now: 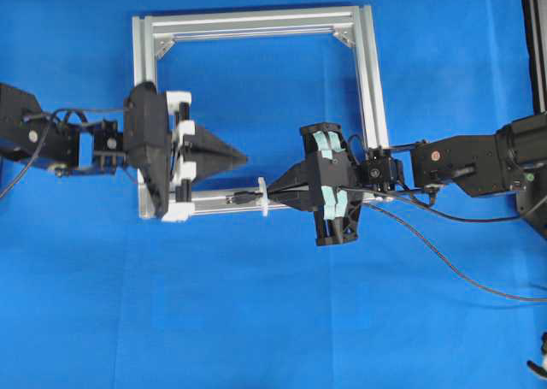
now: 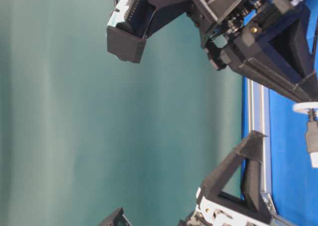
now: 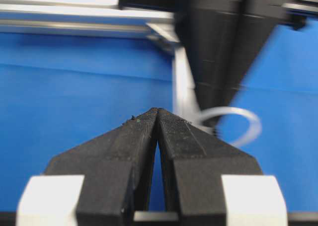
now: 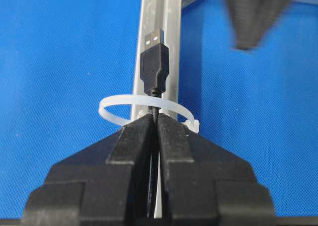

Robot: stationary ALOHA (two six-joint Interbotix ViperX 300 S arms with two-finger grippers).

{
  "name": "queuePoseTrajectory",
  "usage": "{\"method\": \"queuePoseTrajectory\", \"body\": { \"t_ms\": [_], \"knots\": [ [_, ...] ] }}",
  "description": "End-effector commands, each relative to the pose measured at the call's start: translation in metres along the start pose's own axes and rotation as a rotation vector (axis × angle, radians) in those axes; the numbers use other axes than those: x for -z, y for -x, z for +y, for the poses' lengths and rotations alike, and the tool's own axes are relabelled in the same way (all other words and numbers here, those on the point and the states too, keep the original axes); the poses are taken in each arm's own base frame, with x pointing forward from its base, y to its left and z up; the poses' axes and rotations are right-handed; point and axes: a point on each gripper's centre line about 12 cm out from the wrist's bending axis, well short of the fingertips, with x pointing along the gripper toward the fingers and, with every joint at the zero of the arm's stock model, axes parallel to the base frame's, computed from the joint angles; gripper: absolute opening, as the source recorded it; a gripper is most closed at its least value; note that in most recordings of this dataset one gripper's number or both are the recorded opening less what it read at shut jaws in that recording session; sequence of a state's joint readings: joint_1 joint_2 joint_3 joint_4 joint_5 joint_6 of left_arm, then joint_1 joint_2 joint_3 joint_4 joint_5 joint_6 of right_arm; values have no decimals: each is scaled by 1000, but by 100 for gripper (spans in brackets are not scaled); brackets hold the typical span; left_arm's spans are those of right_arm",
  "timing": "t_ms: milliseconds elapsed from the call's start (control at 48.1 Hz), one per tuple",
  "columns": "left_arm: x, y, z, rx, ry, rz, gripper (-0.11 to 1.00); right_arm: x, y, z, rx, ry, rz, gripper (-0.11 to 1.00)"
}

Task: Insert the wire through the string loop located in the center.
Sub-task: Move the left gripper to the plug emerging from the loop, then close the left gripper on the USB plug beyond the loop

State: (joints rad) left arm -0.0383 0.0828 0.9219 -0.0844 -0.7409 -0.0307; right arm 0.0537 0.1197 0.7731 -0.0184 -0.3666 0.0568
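The wire's black plug [image 4: 153, 62] with its metallic tip lies along the silver frame rail [image 4: 171, 47], just past the whitish string loop [image 4: 112, 108]. The thin cable runs back through the loop into my right gripper [image 4: 155, 117], which is shut on the wire right behind the loop. From overhead, the plug [image 1: 244, 198] sits left of the loop [image 1: 263, 197], and the right gripper [image 1: 272, 190] is at the loop's right side. My left gripper [image 1: 244, 158] is shut and empty, hovering a little above the plug inside the frame. Its wrist view shows the loop [image 3: 251, 121] to the right of its tips [image 3: 158, 112].
The square aluminium frame [image 1: 369, 73] lies on the blue cloth. The wire's slack [image 1: 461, 274] trails right from the right gripper across the cloth. A black upright stands at the right edge [image 1: 534, 38].
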Motion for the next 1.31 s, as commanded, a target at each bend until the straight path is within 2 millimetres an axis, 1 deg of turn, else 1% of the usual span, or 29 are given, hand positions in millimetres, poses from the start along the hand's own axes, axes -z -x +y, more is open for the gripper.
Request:
{"method": "queuePoseTrajectory", "body": {
  "t_ms": [0, 104, 187, 811, 853, 894, 1082, 1144, 1206, 1290],
  "knots": [
    [-12, 3, -16, 46, 1, -38, 0, -11, 1, 0, 0, -2, -35, -2],
    [-11, 5, -29, 82, 12, -35, 0, -11, 1, 0, 0, -2, -35, -2],
    [-9, 5, -36, 100, 19, -29, 0, -11, 1, 0, 0, 0, -37, -2],
    [-6, 3, -38, 102, -16, 5, 1, -12, 1, 0, 0, 3, -41, -2],
    [-7, 2, -37, 101, -13, 2, 5, -12, 1, 0, -1, 1, -43, -2],
    [-8, 1, -38, 101, -13, 1, 14, -13, 1, 0, -1, 3, -46, -2],
    [-10, -2, -39, 102, -14, 5, 69, -12, 1, 0, -1, 1, -44, -2],
    [-8, -4, -38, 98, -13, 17, 83, -12, 1, 0, 0, 0, -45, -2],
    [-8, -5, -37, 95, -8, 30, 92, -12, 1, 0, 0, 1, -43, -2],
    [-8, -7, -36, 91, -3, 45, 93, -13, 1, 0, -1, 3, -46, -2]
  ]
}}
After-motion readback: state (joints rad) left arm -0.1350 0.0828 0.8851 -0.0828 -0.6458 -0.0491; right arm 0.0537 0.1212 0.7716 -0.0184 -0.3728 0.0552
